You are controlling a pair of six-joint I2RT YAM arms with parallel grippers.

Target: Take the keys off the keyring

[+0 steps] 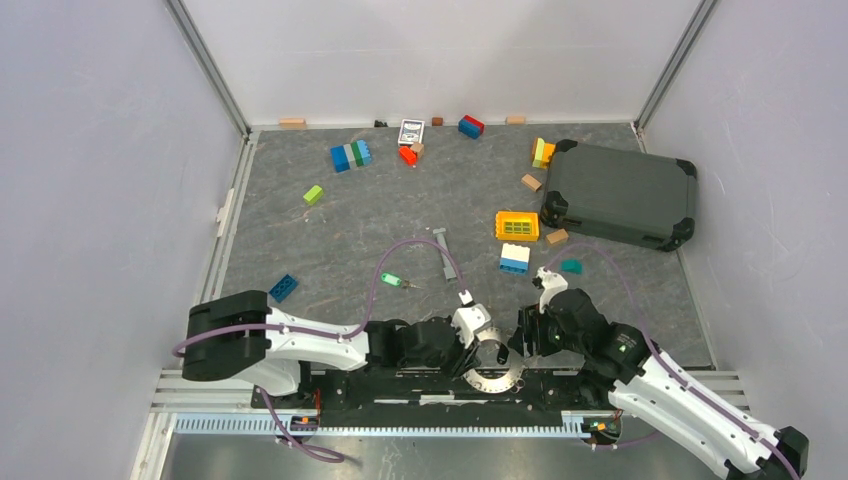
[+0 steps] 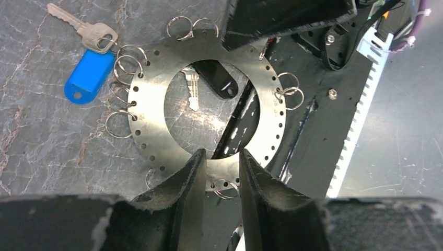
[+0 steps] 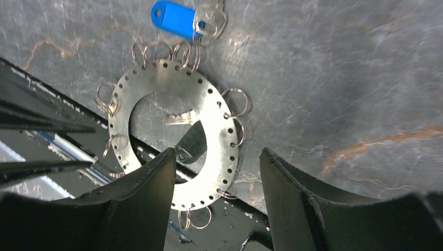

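Observation:
A flat perforated metal disc (image 1: 497,379) lies at the table's near edge, half over the black base plate. Several thin wire keyrings (image 2: 119,124) hang from its holes. One keyring (image 2: 107,44) holds a silver key (image 2: 78,26) and a blue tag (image 2: 89,76). Another silver key (image 2: 192,90) shows through the disc's opening. A green-headed key (image 1: 392,281) lies apart on the table. My left gripper (image 2: 222,155) hovers over the disc's near rim, its jaws a narrow gap apart and empty. My right gripper (image 3: 218,152) is wide open over the disc's (image 3: 222,125) other side.
A long grey metal bar (image 1: 447,255) lies beyond the grippers. A yellow grid block (image 1: 517,224), a dark case (image 1: 620,195) and scattered toy bricks (image 1: 350,156) sit further back. The toothed rail (image 2: 360,115) and black base plate run along the near edge.

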